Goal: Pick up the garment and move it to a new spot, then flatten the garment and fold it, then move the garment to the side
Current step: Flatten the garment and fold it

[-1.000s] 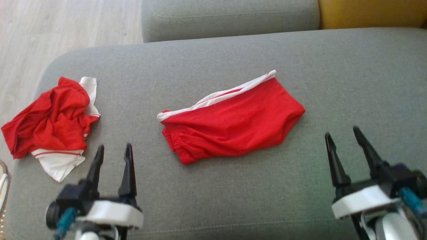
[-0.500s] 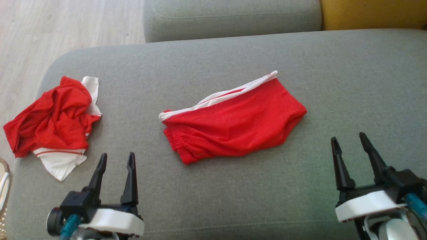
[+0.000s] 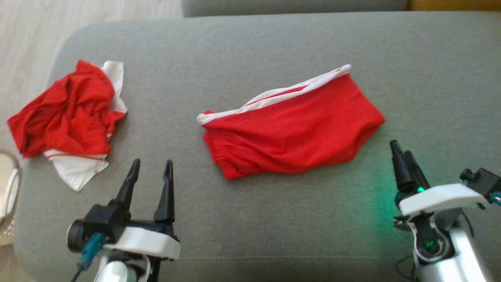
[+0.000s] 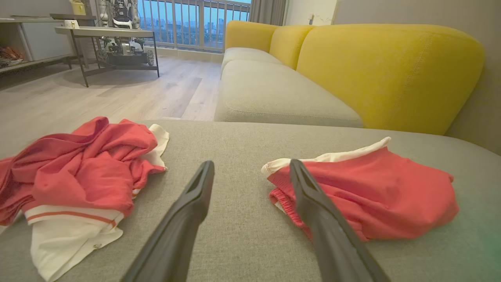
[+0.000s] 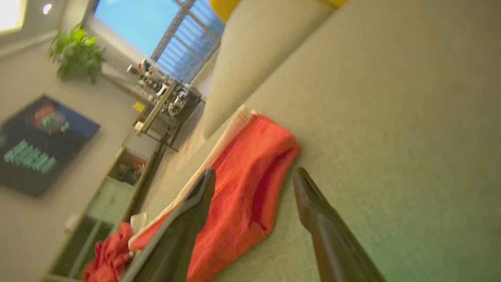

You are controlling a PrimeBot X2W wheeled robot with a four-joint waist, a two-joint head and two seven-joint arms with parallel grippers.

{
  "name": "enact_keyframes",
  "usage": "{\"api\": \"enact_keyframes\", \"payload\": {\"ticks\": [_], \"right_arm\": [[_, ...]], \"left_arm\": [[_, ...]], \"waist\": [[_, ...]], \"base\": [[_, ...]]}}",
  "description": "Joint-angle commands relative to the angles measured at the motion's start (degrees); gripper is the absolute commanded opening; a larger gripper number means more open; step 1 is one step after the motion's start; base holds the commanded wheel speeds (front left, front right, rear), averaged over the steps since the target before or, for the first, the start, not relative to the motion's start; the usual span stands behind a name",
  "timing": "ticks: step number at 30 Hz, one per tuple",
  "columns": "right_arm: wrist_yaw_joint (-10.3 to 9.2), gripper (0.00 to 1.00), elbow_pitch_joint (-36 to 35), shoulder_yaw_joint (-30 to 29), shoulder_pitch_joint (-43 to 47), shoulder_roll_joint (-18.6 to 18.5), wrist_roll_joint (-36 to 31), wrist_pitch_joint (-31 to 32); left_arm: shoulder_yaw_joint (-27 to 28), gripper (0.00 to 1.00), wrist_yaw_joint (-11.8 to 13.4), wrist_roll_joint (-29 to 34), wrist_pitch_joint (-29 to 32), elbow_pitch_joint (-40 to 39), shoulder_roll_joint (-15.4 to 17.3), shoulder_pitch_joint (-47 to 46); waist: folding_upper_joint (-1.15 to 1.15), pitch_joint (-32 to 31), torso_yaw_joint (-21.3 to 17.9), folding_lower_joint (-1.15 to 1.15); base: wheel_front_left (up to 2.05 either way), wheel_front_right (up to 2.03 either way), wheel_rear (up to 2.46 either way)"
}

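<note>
Noted right gripper [image 3: 400, 148] rolled edge-on since a second ago, near folded red shorts [image 3: 293, 133] on cushion [image 3: 274, 47]; basket [image 3: 8, 188] at left edge, contents indiscernible. Found left gripper [image 3: 152, 161] level, gaping, empty. Left wrist view: confirmed fingers spread, shorts ahead-right. Right wrist view: confirmed jaws wide, holding nothing.

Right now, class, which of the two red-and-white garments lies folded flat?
The red fabric garment edged with a white band, in the middle; the red-and-white heap at left is crumpled.

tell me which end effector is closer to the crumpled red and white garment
Left. The left end effector is close beside the crumpled garment; the right end effector is across the cushion, beyond the red shorts.
</note>
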Motion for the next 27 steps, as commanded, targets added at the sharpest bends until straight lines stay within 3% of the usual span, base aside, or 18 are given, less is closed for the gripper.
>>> {"api": "enact_keyframes", "payload": {"ticks": [1,8,13,27], "right_arm": [[-0.02,1.00,1.2,0.5,-3.0,-0.2,5.1,1.6],[-0.02,1.00,15.4,-1.8,-11.7,-0.2,14.7,5.8],[-0.02,1.00,21.9,-3.1,-16.1,-0.2,19.3,7.9],[-0.02,1.00,31.3,-1.0,-23.4,-0.2,19.5,12.6]], "left_arm": [[1.5,1.00,0.2,0.0,-0.3,-1.3,-0.2,-2.2],[-0.3,1.00,1.4,-0.1,-0.3,0.2,-0.2,-3.2],[-2.1,1.00,1.6,0.3,-0.3,1.0,-0.2,-3.8],[-3.2,1.00,2.5,-0.3,-0.3,0.6,-0.2,-4.1]], "waist": [[0.00,1.4,1.6,-0.01],[0.00,3.6,5.2,-0.01],[0.00,4.2,7.3,-0.01],[0.00,4.4,9.3,-0.01]], "base": [[0.00,0.00,0.00],[0.00,0.00,0.00],[0.00,0.00,0.00],[0.00,0.00,0.00]]}}
